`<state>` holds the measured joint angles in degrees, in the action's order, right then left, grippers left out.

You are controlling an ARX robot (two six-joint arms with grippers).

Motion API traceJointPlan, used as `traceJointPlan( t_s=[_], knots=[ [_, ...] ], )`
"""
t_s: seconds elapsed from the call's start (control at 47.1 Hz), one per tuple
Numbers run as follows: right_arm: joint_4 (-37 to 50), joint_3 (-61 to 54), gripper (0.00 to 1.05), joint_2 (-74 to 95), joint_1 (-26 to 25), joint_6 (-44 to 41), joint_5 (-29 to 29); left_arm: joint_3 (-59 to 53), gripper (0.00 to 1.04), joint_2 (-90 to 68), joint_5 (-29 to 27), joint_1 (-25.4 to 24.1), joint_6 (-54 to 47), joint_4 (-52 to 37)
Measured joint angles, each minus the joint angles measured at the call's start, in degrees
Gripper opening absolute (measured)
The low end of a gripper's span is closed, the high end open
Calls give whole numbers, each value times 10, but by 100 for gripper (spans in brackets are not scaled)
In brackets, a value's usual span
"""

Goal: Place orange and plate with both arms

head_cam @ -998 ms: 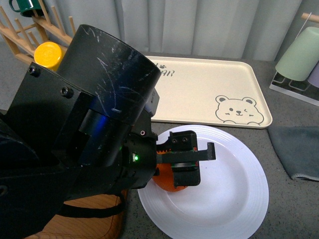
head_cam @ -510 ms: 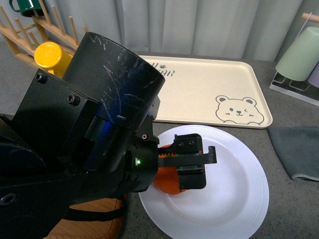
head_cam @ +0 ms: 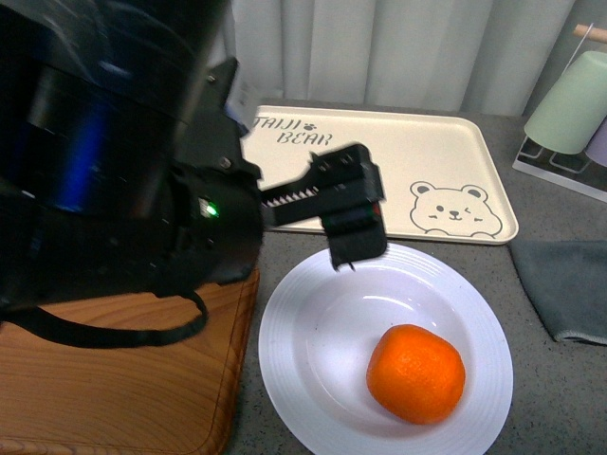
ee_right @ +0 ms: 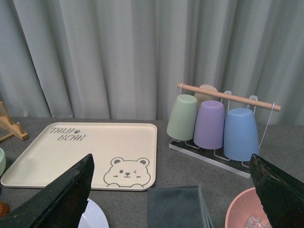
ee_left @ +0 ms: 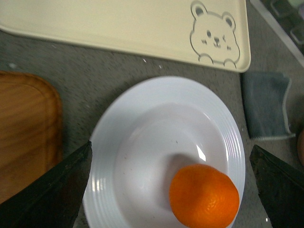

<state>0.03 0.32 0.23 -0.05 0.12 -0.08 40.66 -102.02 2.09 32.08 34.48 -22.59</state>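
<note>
Orange (head_cam: pixel 415 373) lying loose in plate (head_cam: pixel 302 384), toward its near-right side. Left hand (head_cam: pixel 351 223) above plate's far rim, spread open, grasping nothing. Right hand (ee_right: pixel 173 194) likewise spread and empty, clear of plate.

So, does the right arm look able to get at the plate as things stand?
Probably yes. The right gripper is open and holds nothing, and the plate has its right-hand rim bare; the grey cloth lies beside it, apart. The left gripper hangs over the far rim only.

Left gripper (head_cam: pixel 349 220) hovers, jaws spread (empty); right gripper (ee_right: pixel 171 190) likewise spread.
</note>
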Motion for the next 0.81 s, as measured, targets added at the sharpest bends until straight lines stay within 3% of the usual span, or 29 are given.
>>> traceJointPlan(
  t_s=[0.085, 0.297, 0.403, 0.425, 0.488, 0.573, 0.658, 0.807],
  knots=[
    [0, 0, 96, 0, 0, 0, 0, -12, 98, 24, -12, -21, -10, 6],
    [0, 0, 96, 0, 0, 0, 0, -77, 98, 122, -41, -133, -41, 27],
    [0, 0, 96, 0, 0, 0, 0, -89, 98, 137, -56, -149, -49, 23],
    [0, 0, 96, 0, 0, 0, 0, -100, 95, 128, -79, -148, -74, -18],
    [0, 0, 96, 0, 0, 0, 0, -174, 81, 86, -162, -149, -179, -267],
    [0, 0, 96, 0, 0, 0, 1, -247, 65, 97, -164, -169, -267, -454],
    [0, 0, 96, 0, 0, 0, 0, -269, 52, 143, -151, -186, -303, -503],
    [0, 0, 96, 0, 0, 0, 0, -316, 27, 218, -125, -212, -328, -478]
  ],
)
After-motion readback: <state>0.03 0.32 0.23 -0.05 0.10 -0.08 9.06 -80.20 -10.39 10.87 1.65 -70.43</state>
